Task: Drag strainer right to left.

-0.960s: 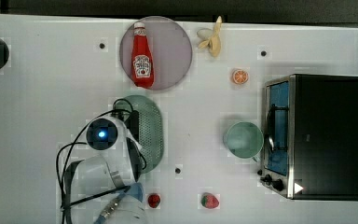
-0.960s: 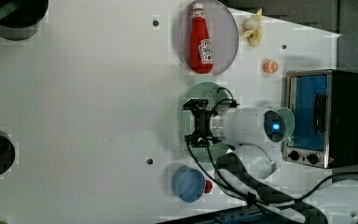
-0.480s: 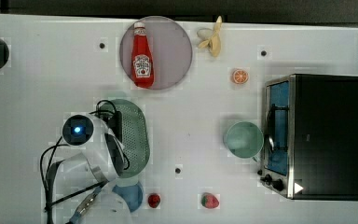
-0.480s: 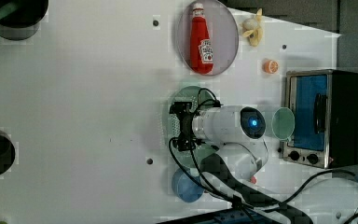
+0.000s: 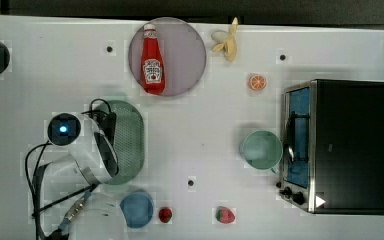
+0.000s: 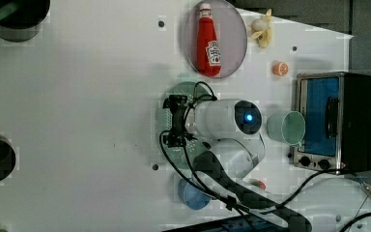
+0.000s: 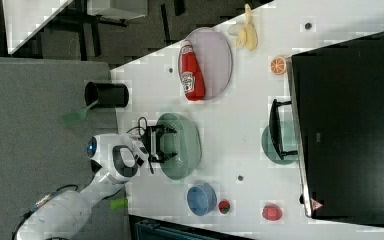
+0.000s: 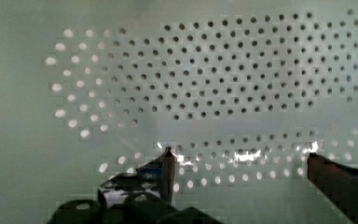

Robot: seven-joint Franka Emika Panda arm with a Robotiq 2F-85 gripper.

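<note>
Pincer: Franka's pincer (image 8: 237, 161) is reaching down inside the strainer (image 5: 127, 142), its two fingers (image 8: 168, 163) standing well apart with perforated floor showing between them; in the right view the pincer (image 7: 160, 144) is sitting over the strainer's (image 7: 182, 145) rim on the side nearest the arm.
Strainer: lying flat on the desk (image 5: 205, 150), its long sides running parallel to the top view's left edge, and sitting in the top view's left half, below the plate (image 5: 180, 55) and above the blue bowl (image 5: 136, 209).
Plate: resting near the desk's far edge in the top view, carrying a ketchup bottle (image 5: 152, 60) lying on its side.
Cup: the mint cup (image 5: 261, 149) is standing just beside the toaster oven (image 5: 340, 145), well apart from the strainer.
Fruit: a banana (image 5: 227, 42) and an orange slice (image 5: 257, 81) are lying near the top view's upper edge; two strawberries (image 5: 225, 215) are sitting near the lower edge.
</note>
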